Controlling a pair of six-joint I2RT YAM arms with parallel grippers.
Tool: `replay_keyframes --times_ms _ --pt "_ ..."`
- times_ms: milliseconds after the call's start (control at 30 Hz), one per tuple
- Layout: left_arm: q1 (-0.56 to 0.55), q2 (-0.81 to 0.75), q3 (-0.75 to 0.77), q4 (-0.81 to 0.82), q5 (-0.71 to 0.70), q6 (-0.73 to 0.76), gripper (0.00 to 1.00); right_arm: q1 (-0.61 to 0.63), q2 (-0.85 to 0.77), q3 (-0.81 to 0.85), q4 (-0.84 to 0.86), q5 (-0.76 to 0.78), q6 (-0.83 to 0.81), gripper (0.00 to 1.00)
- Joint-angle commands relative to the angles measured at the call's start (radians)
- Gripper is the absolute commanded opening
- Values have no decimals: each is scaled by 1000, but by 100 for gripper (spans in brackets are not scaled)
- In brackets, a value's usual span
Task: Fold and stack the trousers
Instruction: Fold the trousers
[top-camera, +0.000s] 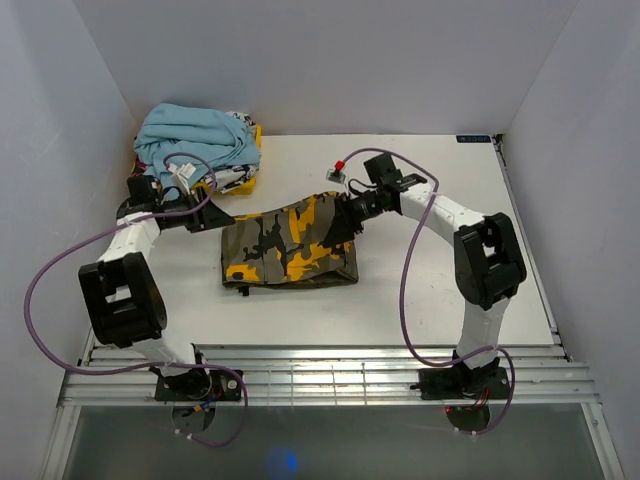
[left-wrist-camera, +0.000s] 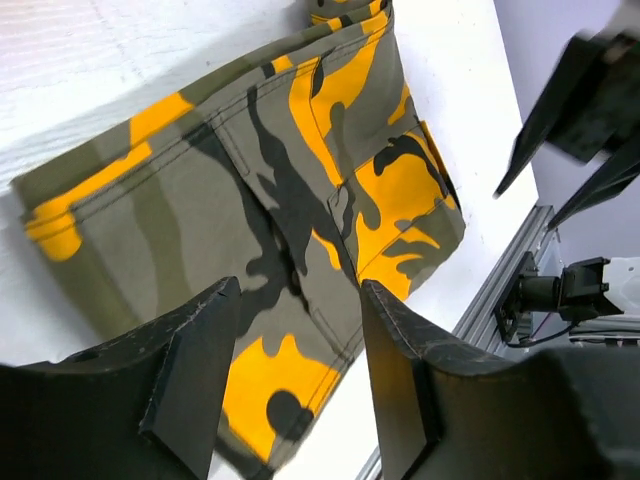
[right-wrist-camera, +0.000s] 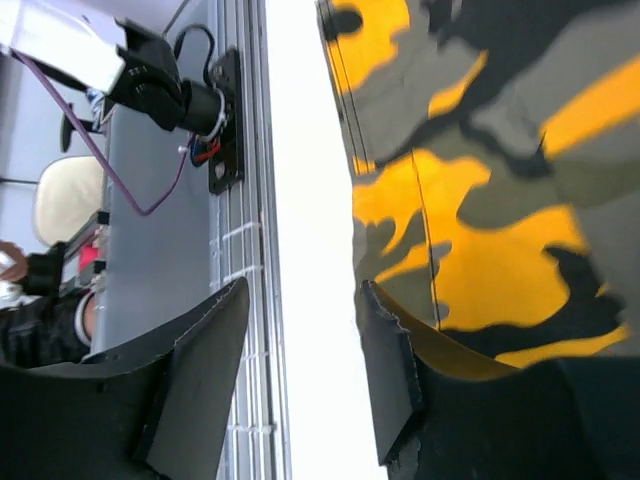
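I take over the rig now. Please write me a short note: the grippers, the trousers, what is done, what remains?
Left gripper: open, empty, at the left end of the trousers.
Right gripper: open, empty, at their right end.
Trousers: folded into a compact rectangle mid-table, apart from the light blue garment heaped at the back left.
Done: the folding, as it seems.
Left: the stacking, perhaps after one more fold.

Matt, seemingly coarse-woven cloth trousers (left-wrist-camera: 300, 200)
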Motion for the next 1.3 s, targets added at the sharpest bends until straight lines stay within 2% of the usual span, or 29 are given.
replay_keyframes --times_ms 0,33,133,267,367,467,533,667,733,867,967,1133,1233,1267 --pt "-43 50 -30 181 -8 -161 62 2 53 -144 -23 0 -9 53" --pt "-46 67 -33 204 -42 -228 62 2 59 -164 16 12 -8 53" --pt "-35 113 -30 220 -117 -252 68 0 43 -196 42 43 -11 55" --pt "-23 33 -34 124 -211 -152 70 -21 -33 -157 25 57 -9 61" --pt "-20 -17 -60 57 -324 -99 71 -75 -79 -130 40 98 47 71" --pt "-15 -34 -94 24 -357 -77 72 -142 -99 -172 100 123 167 74" --pt "-14 -19 -119 40 -380 -81 72 -188 -100 -236 195 202 260 74" --pt "-12 44 -107 86 -411 -109 73 -230 -34 -253 274 333 293 85" --pt "-11 94 -91 97 -414 -127 73 -240 36 -239 320 345 313 87" --pt "-11 166 -63 122 -362 -158 73 -240 154 -207 430 292 443 89" --pt "-11 203 -63 160 -316 -189 73 -234 213 -207 519 273 477 91" --pt "-8 231 -68 211 -280 -218 66 -234 288 -195 640 197 579 86" --pt "-4 237 -73 243 -237 -242 63 -233 322 -186 708 158 632 74" --pt "-4 240 -73 251 -225 -249 60 -231 323 -187 709 160 629 66"
